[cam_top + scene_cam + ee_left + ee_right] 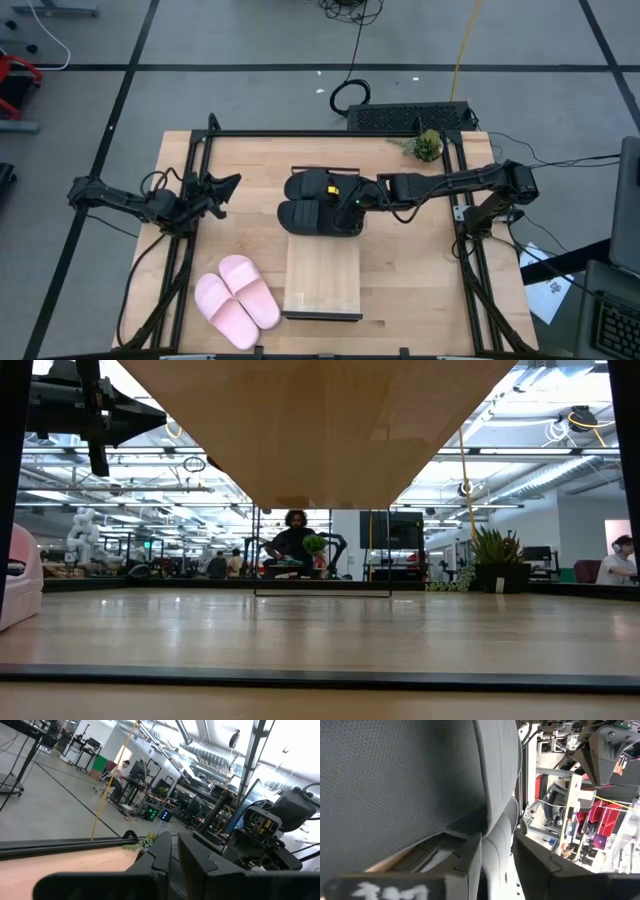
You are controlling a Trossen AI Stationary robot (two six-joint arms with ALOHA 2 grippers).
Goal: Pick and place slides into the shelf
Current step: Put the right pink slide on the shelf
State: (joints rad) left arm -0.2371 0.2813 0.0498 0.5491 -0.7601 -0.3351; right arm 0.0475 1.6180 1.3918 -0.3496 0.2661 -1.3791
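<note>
The right gripper [352, 205] is being held at the black pair [318, 203], reaching in from the right across the table [420, 260]. Its fingers [540, 865] are seen parted in the right wrist view, with the sole edge of a black slide [495, 827] lying between them; whether they are pressing on it cannot be told. Directly against the gripper, the two black slides are lying side by side on the far end of the shelf [322, 275], their matte surface showing a fine pebbled grain and a rounded, thick sole edge.

Outward from the gripper, toward the near table edge, the shelf is seen as a long pale wood board, smooth and paler than the table, with a thin black frame at each end. Further to the left and near the front edge, the pink pair [236, 298] is lying on the table beside the shelf, the two slides touching, smooth and rounded with wide straps.

Well apart, at the table's left side, the left gripper [225, 190] is being held above the wood with its fingers spread. A small green plant [427, 145] is standing at the far right corner.
</note>
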